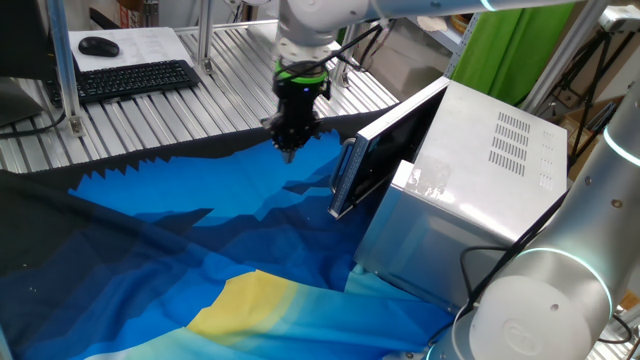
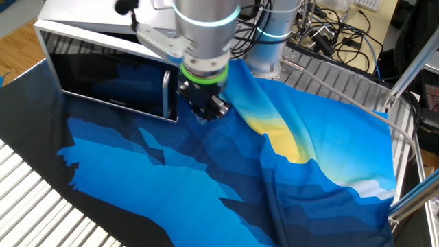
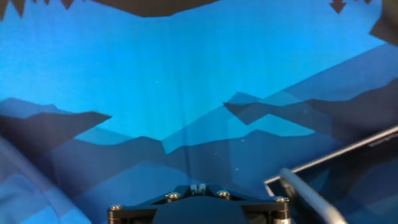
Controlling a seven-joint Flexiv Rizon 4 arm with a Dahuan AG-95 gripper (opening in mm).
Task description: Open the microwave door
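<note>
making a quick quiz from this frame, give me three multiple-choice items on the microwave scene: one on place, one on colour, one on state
1. Where is the hand relative to the door?
A. beside the handle edge, above the cloth
B. inside the oven
C. on top of the casing

2. What colour is the cloth under the hand?
A. red
B. mainly blue
C. white

3. What state is the door in?
A. fully shut
B. removed
C. ajar

Answers:
1 A: both fixed views show the hand just off the handle, over the cloth.
2 B: blue shades fill the hand view.
3 C: the door stands angled out from the microwave.
</note>
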